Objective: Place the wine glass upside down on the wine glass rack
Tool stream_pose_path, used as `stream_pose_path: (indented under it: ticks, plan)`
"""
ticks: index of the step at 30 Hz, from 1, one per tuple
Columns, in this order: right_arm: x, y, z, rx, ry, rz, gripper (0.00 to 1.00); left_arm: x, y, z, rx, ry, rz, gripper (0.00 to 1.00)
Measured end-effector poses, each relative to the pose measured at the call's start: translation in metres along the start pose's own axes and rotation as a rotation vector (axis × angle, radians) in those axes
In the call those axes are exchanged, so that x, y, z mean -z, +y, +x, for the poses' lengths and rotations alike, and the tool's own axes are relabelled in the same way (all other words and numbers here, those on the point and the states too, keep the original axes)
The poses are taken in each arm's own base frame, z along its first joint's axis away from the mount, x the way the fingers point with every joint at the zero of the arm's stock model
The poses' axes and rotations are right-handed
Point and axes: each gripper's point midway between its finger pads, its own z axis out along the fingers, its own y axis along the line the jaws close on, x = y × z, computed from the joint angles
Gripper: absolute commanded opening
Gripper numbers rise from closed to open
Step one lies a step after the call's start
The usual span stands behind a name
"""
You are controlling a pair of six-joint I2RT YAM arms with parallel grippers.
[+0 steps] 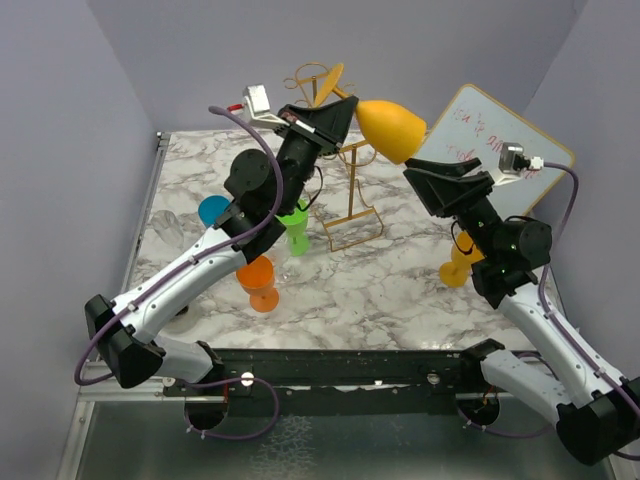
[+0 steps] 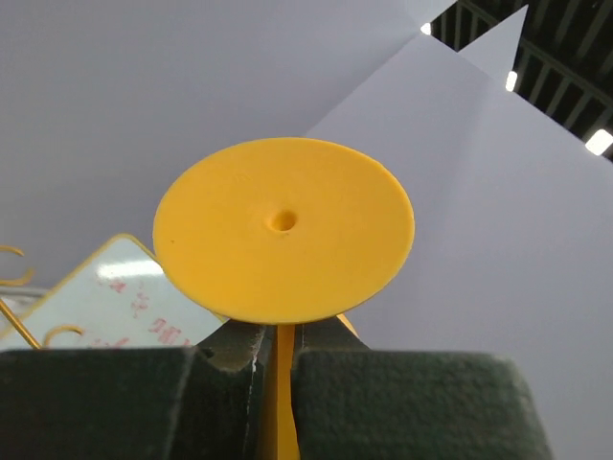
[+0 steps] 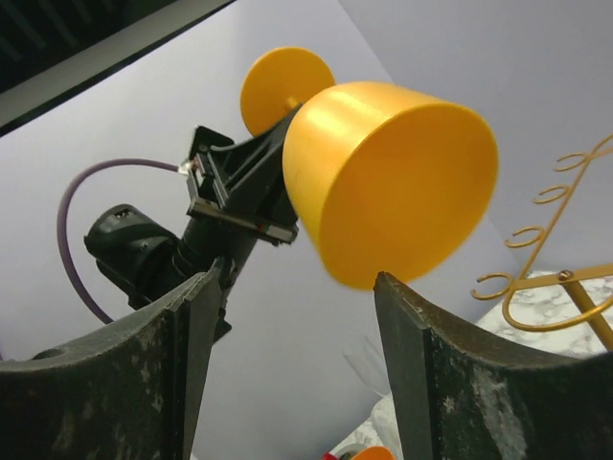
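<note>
The left gripper (image 2: 278,350) is clamped tight on the stem of the yellow wine glass (image 1: 392,128), holding it tilted in the air beside the top of the wine glass rack (image 1: 351,185), while the right gripper (image 3: 297,287) gapes wide just below the bowl, holding nothing.
</note>
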Motion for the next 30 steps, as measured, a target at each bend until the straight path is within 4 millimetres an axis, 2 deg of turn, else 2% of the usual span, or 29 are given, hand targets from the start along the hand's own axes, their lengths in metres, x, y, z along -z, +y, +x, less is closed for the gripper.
stream_pose_path:
  ticks: [3,6,9,12,15,17,19,22,27,30]
  plan:
    - [0.004,-0.004,-0.002,0.004,-0.005,0.046,0.73,-0.010,0.002,-0.024,-0.125,-0.035,0.002,0.00]
    - [0.007,-0.012,0.001,0.009,0.009,0.090,0.73,-0.020,0.007,-0.055,-0.254,-0.075,-0.014,0.00]
    - [0.011,-0.019,0.006,0.019,0.032,0.131,0.73,-0.035,0.017,-0.096,-0.412,-0.122,-0.074,0.00]
    - [0.016,-0.025,0.009,0.038,0.049,0.171,0.73,-0.044,0.028,-0.124,-0.545,-0.142,-0.140,0.00]
    - [0.021,-0.030,0.011,0.062,0.065,0.212,0.73,-0.049,0.039,-0.133,-0.661,-0.120,-0.193,0.00]
    - [0.024,-0.033,0.010,0.082,0.074,0.240,0.73,-0.053,0.054,-0.136,-0.743,-0.090,-0.235,0.00]
    - [0.026,-0.035,0.010,0.095,0.080,0.259,0.73,-0.054,0.072,-0.135,-0.816,-0.052,-0.278,0.00]
    - [0.029,-0.038,0.011,0.113,0.095,0.286,0.73,-0.054,0.110,-0.137,-0.910,0.008,-0.361,0.00]
    - [0.034,-0.046,0.016,0.138,0.126,0.312,0.73,-0.051,0.170,-0.154,-0.996,0.092,-0.461,0.00]
    - [0.036,-0.050,0.019,0.151,0.142,0.326,0.73,-0.049,0.194,-0.164,-1.012,0.125,-0.493,0.00]
